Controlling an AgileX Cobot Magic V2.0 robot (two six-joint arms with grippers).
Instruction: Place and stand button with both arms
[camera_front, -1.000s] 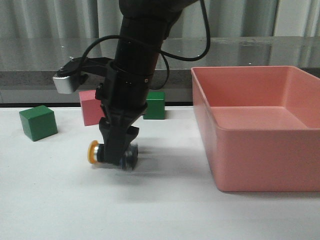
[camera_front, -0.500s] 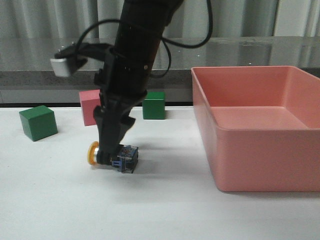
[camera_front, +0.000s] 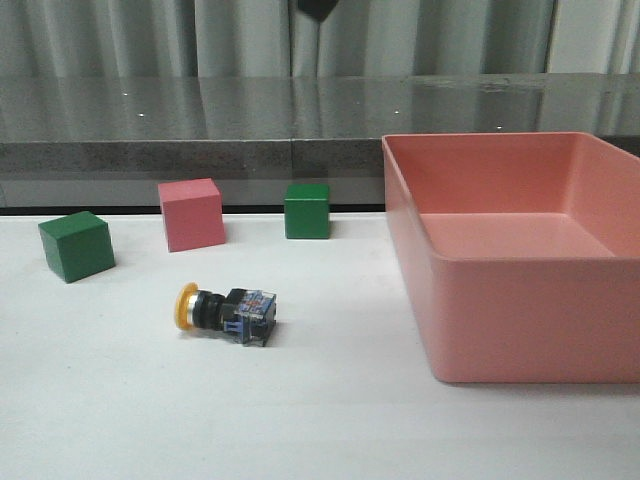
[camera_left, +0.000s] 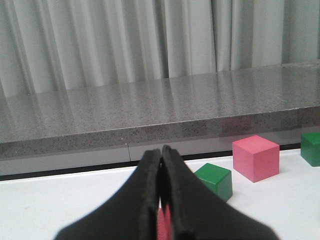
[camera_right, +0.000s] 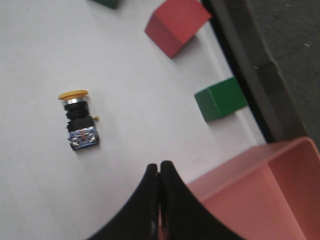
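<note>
The arm that was down at the button (camera_front: 226, 311) half a second ago has lifted out of the front view, leaving it on its side on the desk (camera_front: 120, 400). Right end effector (camera_right: 159, 167) and left end effector (camera_left: 161, 152) are both closed, empty. Standing it remains.

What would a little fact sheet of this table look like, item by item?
button: lying on its side on the white table, yellow cap to the left, not held
pink cube: behind the button
green cubes: one at far left, one right of the pink cube
pink bin: on the right, nothing visible inside
left gripper: shut, holding nothing
right gripper: shut, raised above the table, apart from the button
task status: button not yet standing
</note>
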